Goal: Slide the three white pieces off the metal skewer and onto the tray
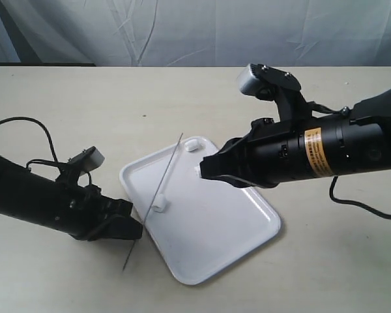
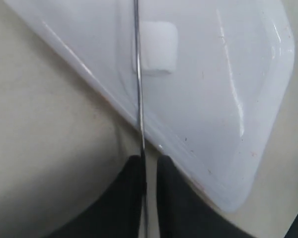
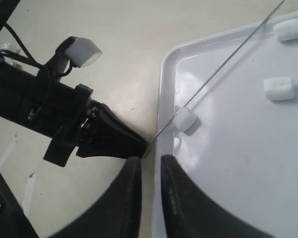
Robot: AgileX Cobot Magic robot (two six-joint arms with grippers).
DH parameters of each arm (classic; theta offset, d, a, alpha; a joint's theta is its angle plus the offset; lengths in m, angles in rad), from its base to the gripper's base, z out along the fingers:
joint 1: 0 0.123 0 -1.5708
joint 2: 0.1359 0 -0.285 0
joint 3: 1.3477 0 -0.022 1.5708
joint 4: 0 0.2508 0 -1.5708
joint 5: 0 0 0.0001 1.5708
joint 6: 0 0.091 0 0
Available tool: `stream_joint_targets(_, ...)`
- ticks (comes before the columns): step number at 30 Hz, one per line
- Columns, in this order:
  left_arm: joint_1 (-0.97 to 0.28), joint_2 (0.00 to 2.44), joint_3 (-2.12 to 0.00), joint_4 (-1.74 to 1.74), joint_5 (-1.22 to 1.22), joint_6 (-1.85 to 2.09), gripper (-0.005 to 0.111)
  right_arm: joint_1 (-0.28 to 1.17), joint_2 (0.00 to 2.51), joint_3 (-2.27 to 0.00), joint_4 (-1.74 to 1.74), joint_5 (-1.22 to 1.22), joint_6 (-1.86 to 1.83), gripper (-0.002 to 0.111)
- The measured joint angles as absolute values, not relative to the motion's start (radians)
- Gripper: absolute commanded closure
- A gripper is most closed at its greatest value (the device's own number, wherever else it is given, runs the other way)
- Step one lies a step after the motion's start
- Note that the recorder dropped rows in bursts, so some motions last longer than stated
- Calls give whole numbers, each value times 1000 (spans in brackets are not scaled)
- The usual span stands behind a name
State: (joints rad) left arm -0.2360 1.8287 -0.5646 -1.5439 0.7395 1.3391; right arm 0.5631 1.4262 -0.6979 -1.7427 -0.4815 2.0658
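On tray [image 1: 215, 238]: 2 loose white pcs [image 3: 278, 88], 3rd pc [image 3: 186, 119] against skewer [image 2: 139, 99].

One white piece [image 3: 186, 119] on the metal skewer [image 3: 228, 57]
Just beyond the parted, empty fingers of the right gripper [image 3: 146, 161], the left gripper [image 3: 139, 147] meets the skewer's end; two loose pieces [image 3: 278, 88] [image 3: 288, 29] lie farther out on the tray [image 3: 228, 163].

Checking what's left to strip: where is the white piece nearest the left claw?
In the exterior view that white piece sits on the left side of the tray, against the metal skewer, just inside the rim nearest the left claw.
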Motion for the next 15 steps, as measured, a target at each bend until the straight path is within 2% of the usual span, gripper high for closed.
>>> stream_joint_targets(8,-236,1646,-536,-1546,716,1296,107,563,1403,-696,-1743,-605,2022,93)
stream_joint_targets(15,-236,1428,-534,-1533,555,1201,107,563,1374,-696,-1745,-718,2016,93)
